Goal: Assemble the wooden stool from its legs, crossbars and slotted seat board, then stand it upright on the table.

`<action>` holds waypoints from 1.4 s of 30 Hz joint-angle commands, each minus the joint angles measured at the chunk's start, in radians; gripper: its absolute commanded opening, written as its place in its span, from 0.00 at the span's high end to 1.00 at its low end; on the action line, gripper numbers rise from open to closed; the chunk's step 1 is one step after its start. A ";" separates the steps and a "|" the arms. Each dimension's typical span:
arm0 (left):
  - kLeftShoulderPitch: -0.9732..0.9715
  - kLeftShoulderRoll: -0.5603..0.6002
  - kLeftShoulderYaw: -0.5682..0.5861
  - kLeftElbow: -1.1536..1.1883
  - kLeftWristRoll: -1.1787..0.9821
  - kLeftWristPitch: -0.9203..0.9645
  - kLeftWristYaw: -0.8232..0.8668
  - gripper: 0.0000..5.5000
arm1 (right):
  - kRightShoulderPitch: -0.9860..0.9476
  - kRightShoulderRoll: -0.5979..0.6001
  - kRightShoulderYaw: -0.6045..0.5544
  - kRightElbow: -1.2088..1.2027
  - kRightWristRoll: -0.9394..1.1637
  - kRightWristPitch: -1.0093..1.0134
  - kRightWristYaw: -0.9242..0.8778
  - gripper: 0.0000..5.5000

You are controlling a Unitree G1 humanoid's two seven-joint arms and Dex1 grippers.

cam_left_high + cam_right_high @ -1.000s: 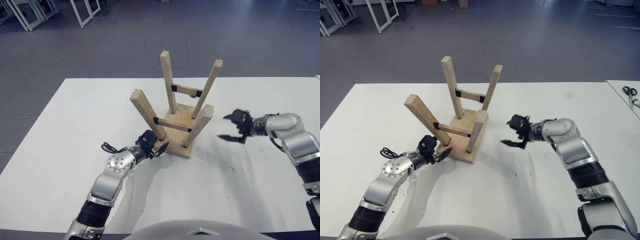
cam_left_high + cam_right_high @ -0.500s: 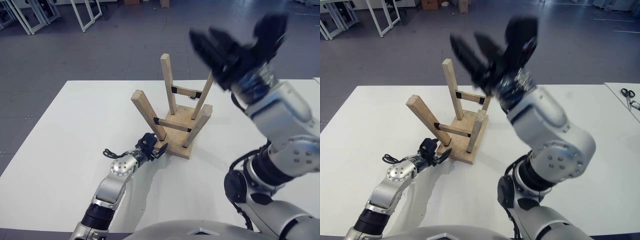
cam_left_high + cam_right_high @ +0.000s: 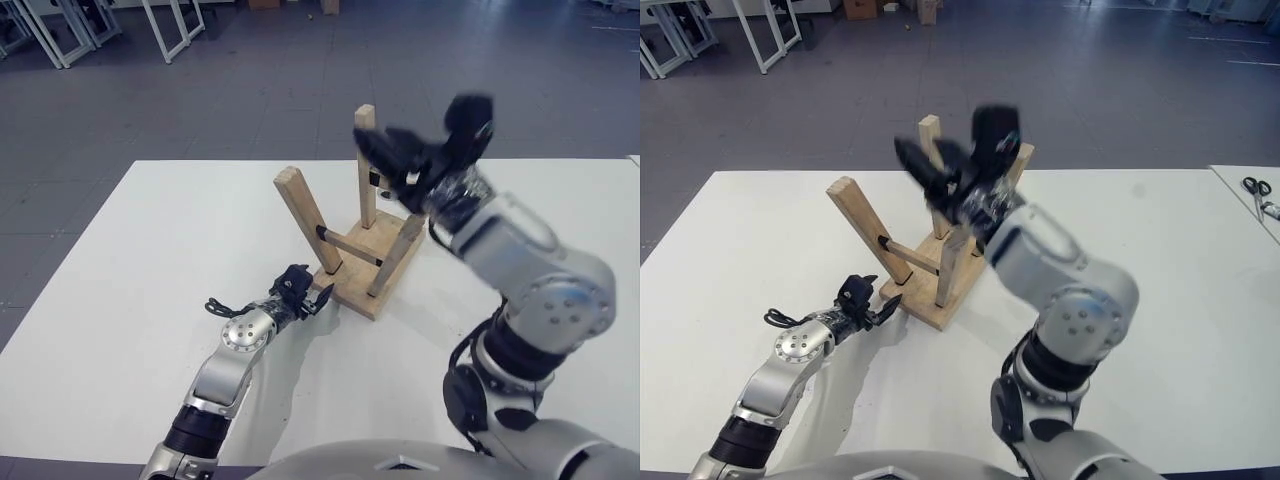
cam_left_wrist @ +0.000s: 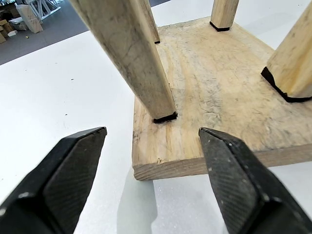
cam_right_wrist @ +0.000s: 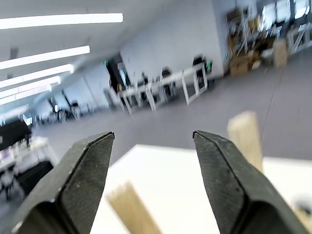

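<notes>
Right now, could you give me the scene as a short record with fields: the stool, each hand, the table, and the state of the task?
stool: upside down, seat board on the table, legs pointing up, a crossbar between two legs
left hand: open, low at the near corner of the seat board, not gripping it
right hand: open, raised near the tops of the far legs, holding nothing
table: white, carries the stool
task state: stool looks assembled, not yet stood upright
</notes>
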 commanded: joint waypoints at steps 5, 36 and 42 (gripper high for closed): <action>0.171 0.024 0.112 -0.053 -0.018 0.079 0.040 0.37 | 0.367 -0.583 0.350 -0.054 -0.197 -0.072 0.329 0.46; 0.001 0.513 0.634 -0.530 -0.887 0.549 -0.472 0.20 | 0.527 -1.154 -0.048 0.180 0.440 -0.023 1.115 0.27; -0.132 0.488 0.485 -0.518 -0.867 0.552 -0.425 0.20 | 0.536 -1.308 0.219 0.400 -0.068 -0.466 1.425 0.27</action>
